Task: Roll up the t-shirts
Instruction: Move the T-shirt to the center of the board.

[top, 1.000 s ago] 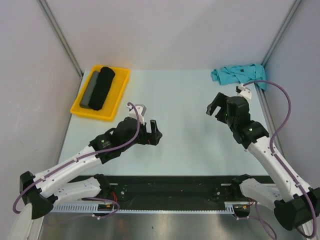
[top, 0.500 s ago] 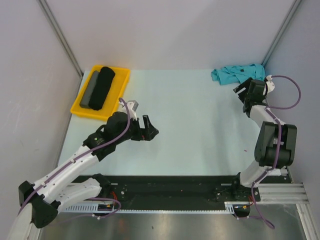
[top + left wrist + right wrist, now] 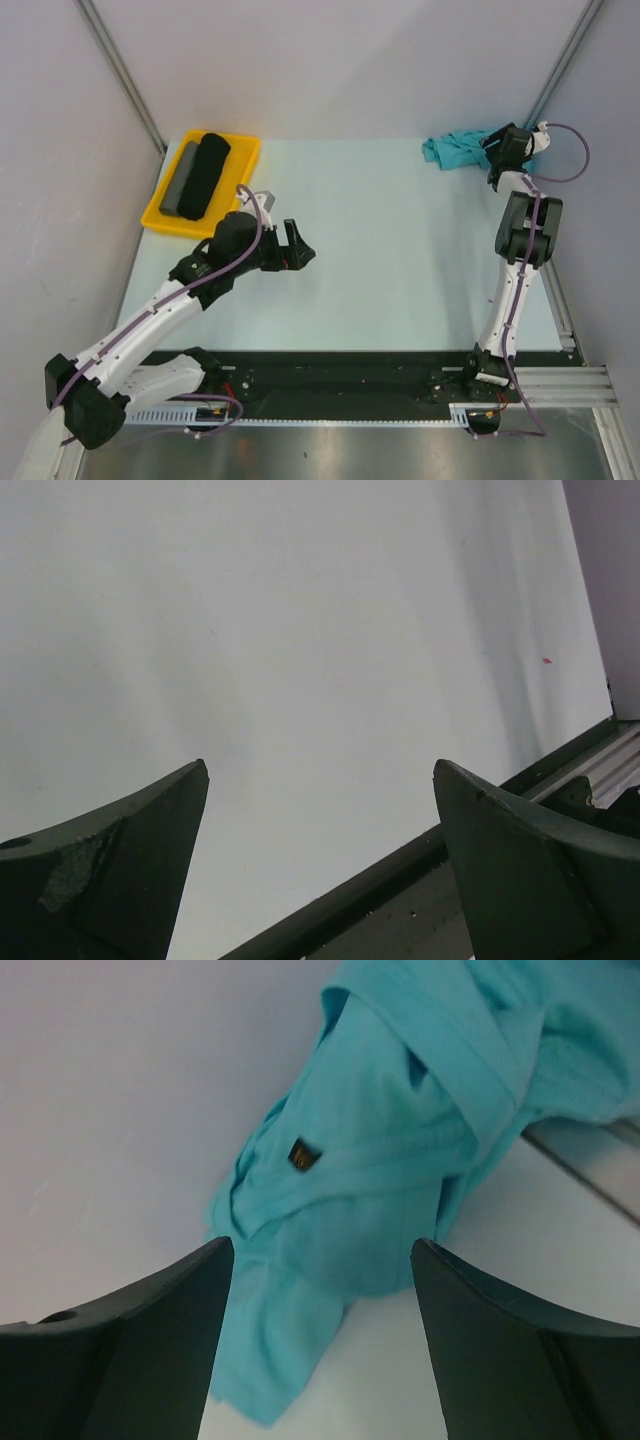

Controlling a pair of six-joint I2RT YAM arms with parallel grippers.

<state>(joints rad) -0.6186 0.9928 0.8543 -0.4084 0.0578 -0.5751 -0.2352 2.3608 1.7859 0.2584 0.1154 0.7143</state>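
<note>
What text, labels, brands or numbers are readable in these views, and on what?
Nothing can be read in any view.
Small dark tag on the teal t-shirt: it carries a yellowish mark that is too small and blurred to read.
Yellow tray, black roll, grey roll: no lettering visible.

I count one teal t-shirt [image 3: 455, 150] at the far right. Far left is one yellow tray [image 3: 238, 185] with two rolls: one black roll [image 3: 205, 172], one grey roll [image 3: 178, 185]. My claws number two: left claw [image 3: 320, 780], right claw [image 3: 322, 1260].
</note>
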